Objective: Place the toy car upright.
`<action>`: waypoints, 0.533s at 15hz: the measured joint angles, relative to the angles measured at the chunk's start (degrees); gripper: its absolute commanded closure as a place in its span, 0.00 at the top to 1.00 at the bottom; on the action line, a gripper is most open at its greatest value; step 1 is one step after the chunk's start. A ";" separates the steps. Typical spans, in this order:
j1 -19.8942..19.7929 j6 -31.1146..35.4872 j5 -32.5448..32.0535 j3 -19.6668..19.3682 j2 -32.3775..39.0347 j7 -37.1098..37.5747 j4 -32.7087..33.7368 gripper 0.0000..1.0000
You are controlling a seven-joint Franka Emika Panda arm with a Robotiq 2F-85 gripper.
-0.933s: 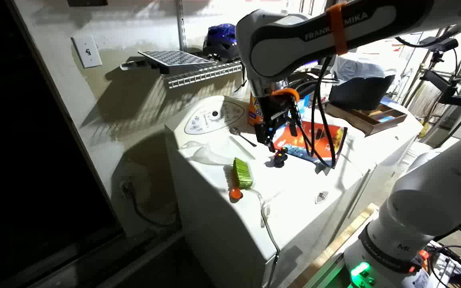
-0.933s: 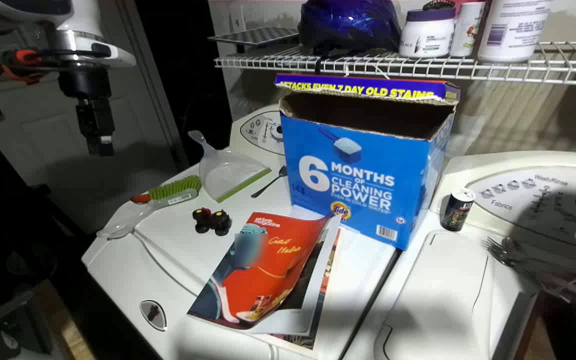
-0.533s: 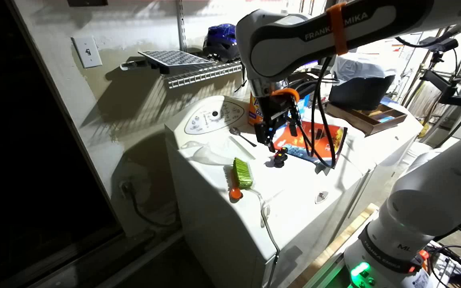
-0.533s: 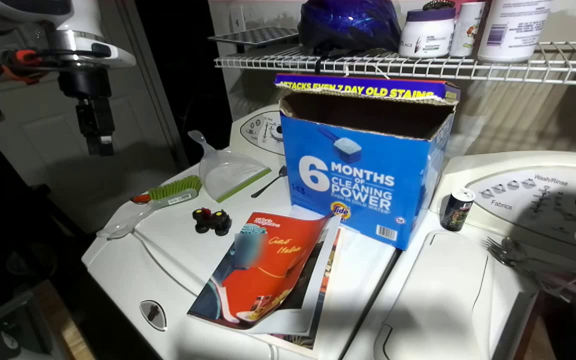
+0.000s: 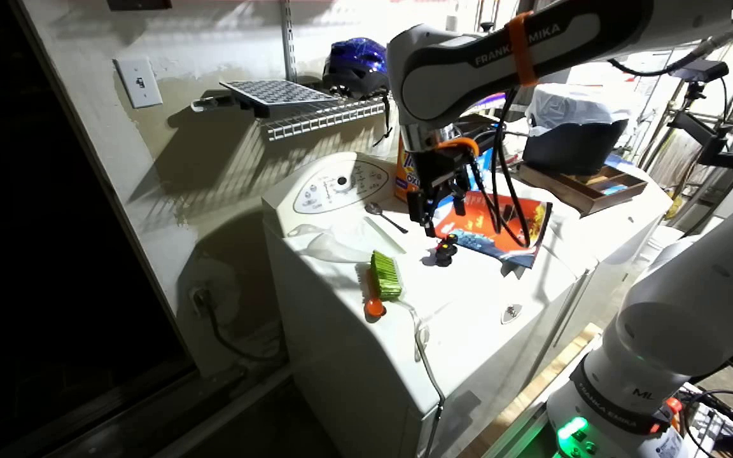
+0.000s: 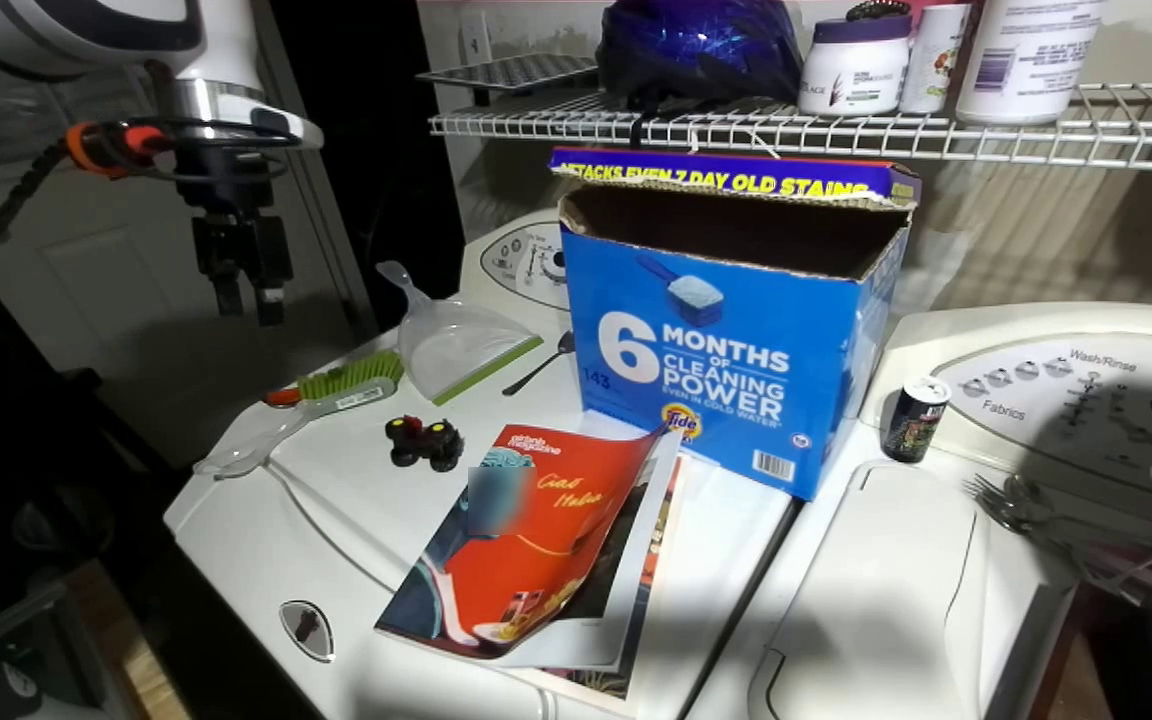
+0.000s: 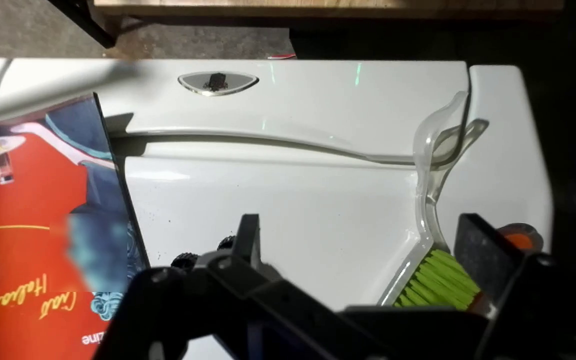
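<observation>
The toy car is a small dark toy with large black wheels, yellow hubs and a bit of red. It rests on the white machine top in both exterior views. Whether it lies on its side or upside down I cannot tell. In the wrist view the toy car shows only two wheels; my finger hides the rest. My gripper is open and empty, raised above the machine top in both exterior views. In the wrist view the gripper has its fingers wide apart, the car beyond the left one.
A green-bristled brush lies beside the car, partly beneath my gripper in the wrist view. A dustpan, a spoon and a red magazine lie around. A tall blue box stands behind under a wire shelf.
The arm has shifted, carrying my gripper rightward in an exterior view, and the wrist has turned, so both fingers now show apart there. The toy car has not moved.
</observation>
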 measured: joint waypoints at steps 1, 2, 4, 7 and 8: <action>-0.16 1.13 -0.17 -1.70 0.87 -2.66 0.02 1.00; -0.44 2.08 -0.83 -3.27 1.78 -5.02 0.06 1.00; -1.40 3.62 -3.75 -5.75 4.04 -7.86 0.12 1.00; -2.94 5.94 -8.34 -7.96 8.37 -8.27 0.23 1.00; -3.34 6.82 -9.27 -8.51 9.92 -8.26 0.34 1.00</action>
